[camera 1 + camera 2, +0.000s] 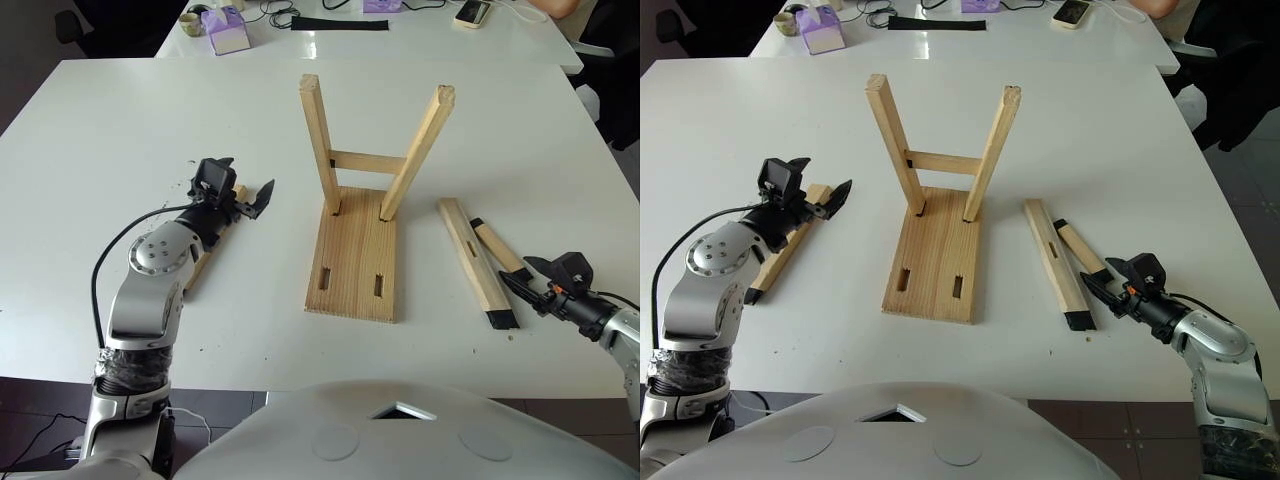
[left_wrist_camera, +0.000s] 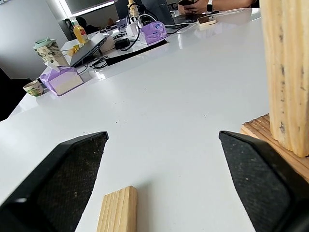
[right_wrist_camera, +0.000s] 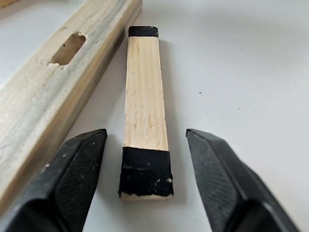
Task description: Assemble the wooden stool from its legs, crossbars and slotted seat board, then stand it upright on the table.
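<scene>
The slotted seat board point(image 1: 355, 262) lies flat mid-table with two legs point(image 1: 320, 140) point(image 1: 418, 150) standing in its far slots, joined by a crossbar point(image 1: 367, 161). Its two near slots are empty. To its right lie a loose slotted leg point(image 1: 474, 258) and a short crossbar with black ends point(image 3: 144, 101). My right gripper point(image 3: 147, 162) is open, a finger on each side of that crossbar's near black end. Another loose leg point(image 1: 203, 264) lies at the left. My left gripper point(image 1: 242, 185) is open just above the far end of this leg point(image 2: 117, 211).
A second table at the back holds a purple tissue box point(image 1: 226, 30), cups, cables and a phone point(image 1: 472, 12). Bare white tabletop point(image 1: 150, 120) spreads around the stool parts. The front table edge runs close below both arms.
</scene>
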### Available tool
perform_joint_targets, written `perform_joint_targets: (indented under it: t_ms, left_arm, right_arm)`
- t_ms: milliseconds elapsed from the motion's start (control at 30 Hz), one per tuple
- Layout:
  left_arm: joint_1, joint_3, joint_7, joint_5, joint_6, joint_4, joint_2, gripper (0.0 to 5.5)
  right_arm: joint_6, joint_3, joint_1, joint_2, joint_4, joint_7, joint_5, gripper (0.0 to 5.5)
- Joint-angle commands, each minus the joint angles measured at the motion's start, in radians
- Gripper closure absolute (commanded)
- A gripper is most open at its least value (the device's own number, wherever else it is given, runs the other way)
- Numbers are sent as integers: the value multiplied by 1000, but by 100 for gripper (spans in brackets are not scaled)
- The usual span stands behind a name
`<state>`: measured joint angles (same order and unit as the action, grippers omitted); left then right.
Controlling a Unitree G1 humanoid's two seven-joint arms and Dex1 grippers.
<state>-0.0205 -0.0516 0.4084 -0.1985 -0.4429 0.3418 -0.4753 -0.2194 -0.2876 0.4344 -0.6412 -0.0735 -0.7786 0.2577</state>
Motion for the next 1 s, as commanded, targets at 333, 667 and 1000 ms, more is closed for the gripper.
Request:
perform_joint_targets:
  t_ms: [333,667,1000]
  left_arm:
    - [37,-8,7,19,3,-15,-19,125]
    - [80,-136,103,-223,-139,138,-44,125]
    - [165,-285,117,-1111,-418,355,-125,213]
  right_arm:
    - [21,25,8,-5,60,32,-36,418]
    - [-133,-134,-82,-32,-176,56,191,418]
    - [-458,-280,-177,-186,-558,-63,904,418]
